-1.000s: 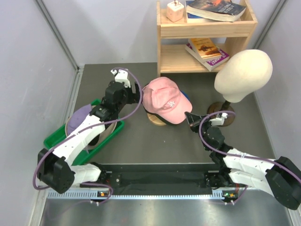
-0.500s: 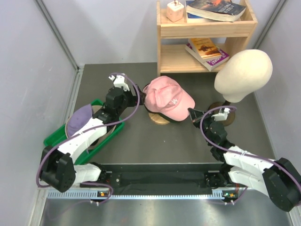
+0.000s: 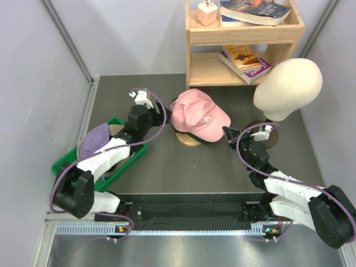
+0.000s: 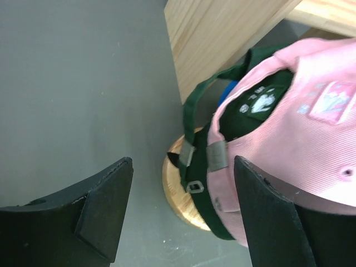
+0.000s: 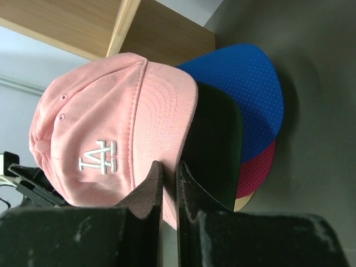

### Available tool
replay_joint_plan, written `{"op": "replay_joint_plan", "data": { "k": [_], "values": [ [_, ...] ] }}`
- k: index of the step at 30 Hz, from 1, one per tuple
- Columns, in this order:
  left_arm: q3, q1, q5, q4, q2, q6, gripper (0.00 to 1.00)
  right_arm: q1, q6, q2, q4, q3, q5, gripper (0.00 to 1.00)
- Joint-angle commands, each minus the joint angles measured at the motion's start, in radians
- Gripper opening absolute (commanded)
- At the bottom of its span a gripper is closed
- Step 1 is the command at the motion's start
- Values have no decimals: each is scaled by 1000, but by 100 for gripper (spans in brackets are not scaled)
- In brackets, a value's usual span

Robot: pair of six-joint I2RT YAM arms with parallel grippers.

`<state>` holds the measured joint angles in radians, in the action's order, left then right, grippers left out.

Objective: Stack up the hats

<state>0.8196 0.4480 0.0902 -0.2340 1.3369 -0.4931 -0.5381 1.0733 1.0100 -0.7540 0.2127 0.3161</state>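
Note:
A pale pink cap (image 3: pixel 197 115) tops a pile of hats on a round wooden stand (image 3: pixel 188 140). In the right wrist view a dark brim (image 5: pixel 214 144), a blue brim (image 5: pixel 245 92) and a bright pink brim (image 5: pixel 258 173) fan out beneath the pale pink cap (image 5: pixel 105 128). My right gripper (image 3: pixel 227 135) (image 5: pixel 168 165) is shut on the pink cap's brim edge. My left gripper (image 3: pixel 163 115) (image 4: pixel 183 162) is open at the cap's back. The pink strap (image 4: pixel 217 154) and a dark green strap (image 4: pixel 189 139) lie between its fingers. A lavender cap (image 3: pixel 93 142) lies in the green tray (image 3: pixel 62 164).
A cream mannequin head (image 3: pixel 288 83) on its stand rises at the right, just behind my right arm. A wooden shelf (image 3: pixel 243 39) with books stands directly behind the hat pile. Grey walls close both sides of the table.
The pink cap's brim shifted slightly right with my right gripper. My left gripper moved in toward the cap's back and its jaws narrowed somewhat.

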Motion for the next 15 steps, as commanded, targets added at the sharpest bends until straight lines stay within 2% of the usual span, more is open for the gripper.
{"op": "replay_joint_plan", "data": {
  "k": [1,11,15],
  "values": [
    [-30,-6,3,-119,-7,-21,78,35,-78,4,110,4,63,0],
    [16,-8,-43,-125,76,-15,78,36,-96,-7,124,2,58,2],
    [52,-8,-58,-85,120,-12,78,36,-108,-4,120,5,52,9]
  ]
}}
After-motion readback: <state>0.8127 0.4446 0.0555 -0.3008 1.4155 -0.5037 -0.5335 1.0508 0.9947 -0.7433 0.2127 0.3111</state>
